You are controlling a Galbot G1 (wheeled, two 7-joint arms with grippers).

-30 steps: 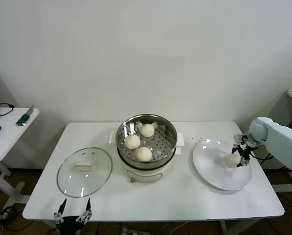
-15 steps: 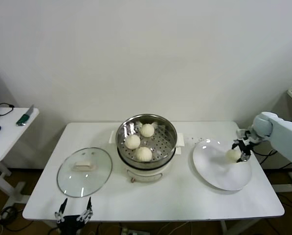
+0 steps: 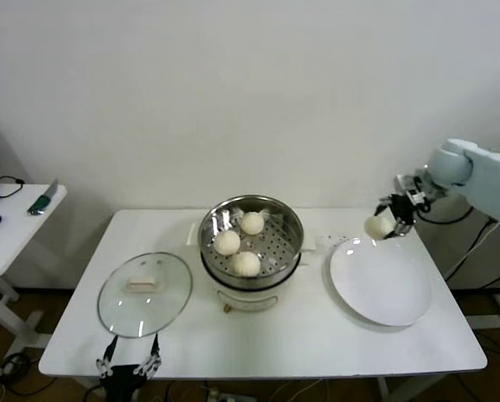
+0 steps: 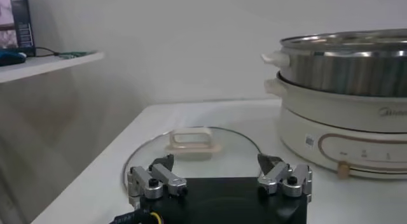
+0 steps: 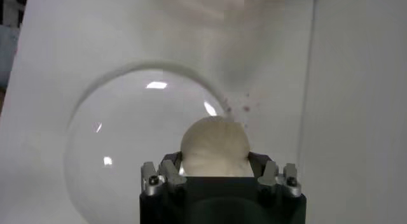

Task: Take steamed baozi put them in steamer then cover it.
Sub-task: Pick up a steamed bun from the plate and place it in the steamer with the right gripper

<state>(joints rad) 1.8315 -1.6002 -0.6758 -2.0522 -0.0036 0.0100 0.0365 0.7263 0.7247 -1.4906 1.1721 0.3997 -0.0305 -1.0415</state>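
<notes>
White wall behind a white tabletop (image 3: 317, 335). Head view: steamer (image 3: 251, 239) sits mid-tabletop on its cream pot base, three buns (image 3: 246, 263) inside the metal basket. Glass lid (image 3: 144, 293) lies flat on the tabletop to the robot's left of the steamer, handle up. White plate (image 3: 384, 285) to the right, bare. Right end effector (image 3: 390, 223) is raised above the far edge of the plate, clenched on the fourth bun (image 3: 378, 226) — bun clear of the plate, in the air. Left end effector (image 3: 128, 365) low at the near tabletop edge, just in front of the lid, fingers spread, grasping nothing. Side table (image 3: 15, 226) at far left with small items on it.

Left wrist view: left end effector (image 4: 219, 178) released, both fingers apart; lid (image 4: 191, 152) just beyond them, steamer (image 4: 356, 126) further along the tabletop (image 4: 102, 181).

Right wrist view: right end effector (image 5: 219, 174) with fingers on either side of the bun (image 5: 214, 146) — plate (image 5: 121, 142) below, well apart from the bun.
</notes>
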